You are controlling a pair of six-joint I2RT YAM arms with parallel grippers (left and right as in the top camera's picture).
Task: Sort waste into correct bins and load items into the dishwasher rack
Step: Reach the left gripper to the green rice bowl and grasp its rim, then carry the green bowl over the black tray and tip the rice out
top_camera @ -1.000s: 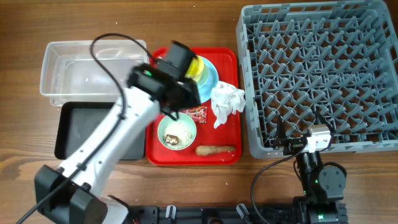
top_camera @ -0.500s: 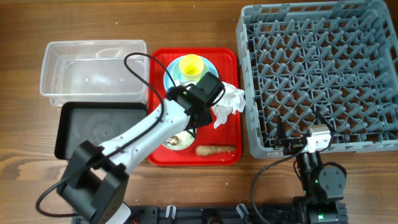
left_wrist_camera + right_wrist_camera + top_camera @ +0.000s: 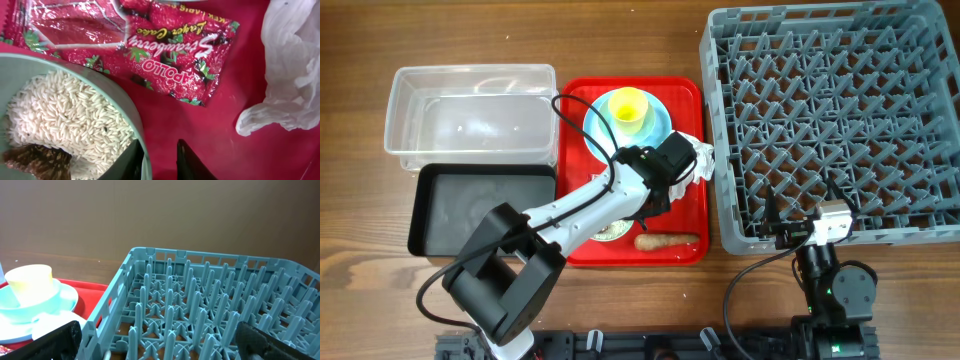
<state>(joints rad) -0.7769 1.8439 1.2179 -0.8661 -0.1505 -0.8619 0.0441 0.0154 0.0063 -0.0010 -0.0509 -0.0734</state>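
My left gripper (image 3: 654, 198) (image 3: 157, 145) is low over the red tray (image 3: 692, 92). It is open by a narrow gap and straddles the rim of the mint-green bowl (image 3: 127, 107), one finger inside and one outside. The bowl (image 3: 608, 231) holds white rice (image 3: 65, 125) and a brown bit. The red strawberry wrapper (image 3: 125, 45) lies just beyond the bowl. The white napkin (image 3: 698, 160) (image 3: 295, 65) is to its right. The brown carrot-shaped piece (image 3: 667, 241) lies at the tray's front. The yellow cup (image 3: 628, 104) stands on light blue dishes (image 3: 655, 125). My right gripper (image 3: 820, 226) (image 3: 162, 347) is open and empty at the grey rack's (image 3: 835, 120) front edge.
The clear tub (image 3: 470, 110) stands at the back left and the black tray (image 3: 480, 205) just in front of it; both look bare inside. The rack's pegs (image 3: 200, 310) fill the lower right of the right wrist view.
My left arm has swung from over the cup and plate toward the front right of the tray and come down at the green bowl's rim. The right arm has not moved.
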